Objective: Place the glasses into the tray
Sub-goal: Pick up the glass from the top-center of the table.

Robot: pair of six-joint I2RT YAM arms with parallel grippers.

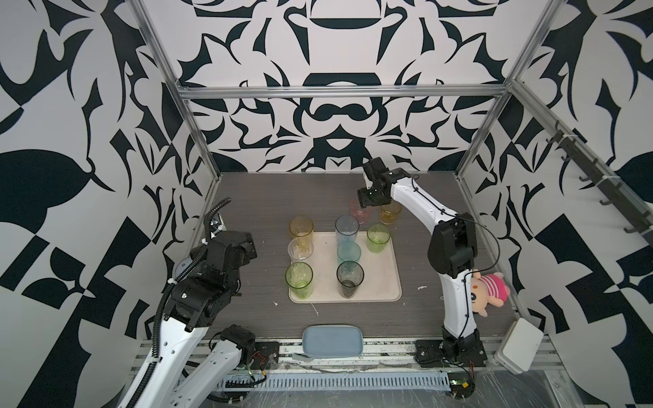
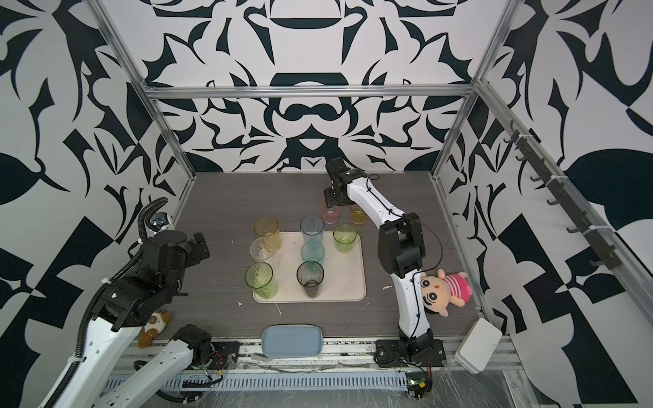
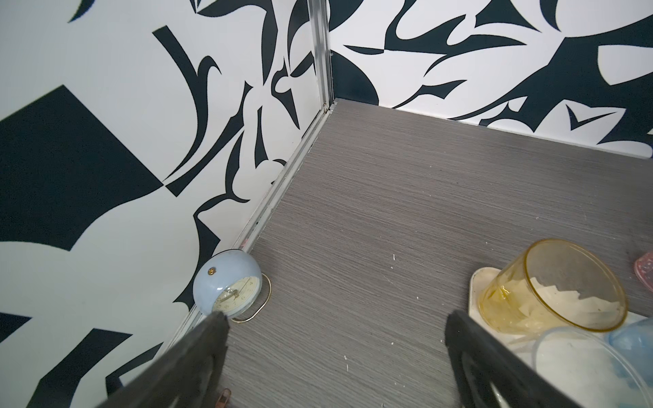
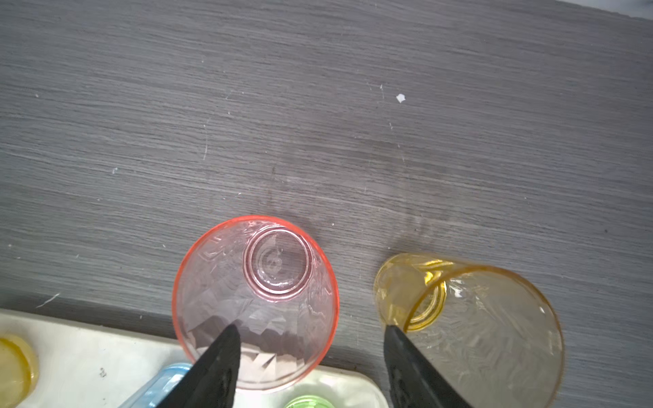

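Observation:
The cream tray [image 1: 383, 279] lies mid-table and holds several glasses: yellow [image 1: 301, 228], clear [image 1: 300, 249], tall green [image 1: 299, 279], blue [image 1: 347, 228], teal [image 1: 348, 251], smoky grey [image 1: 349, 277] and short green [image 1: 378, 237]. A pink glass [image 4: 254, 300] and an amber glass [image 4: 487, 325] stand on the table just past the tray's far edge. My right gripper [image 4: 311, 330] hangs over the pink glass, open. One finger is inside its rim, the other in the gap beside the amber glass. My left gripper [image 3: 335, 318] is open over bare table, left of the tray.
A blue-grey pad [image 1: 332, 341] lies at the front edge. A plush doll [image 1: 489, 288] leans by the right arm's base, with a white box [image 1: 517, 348] at the front right corner. A small blue clock [image 3: 229, 293] sits against the left wall.

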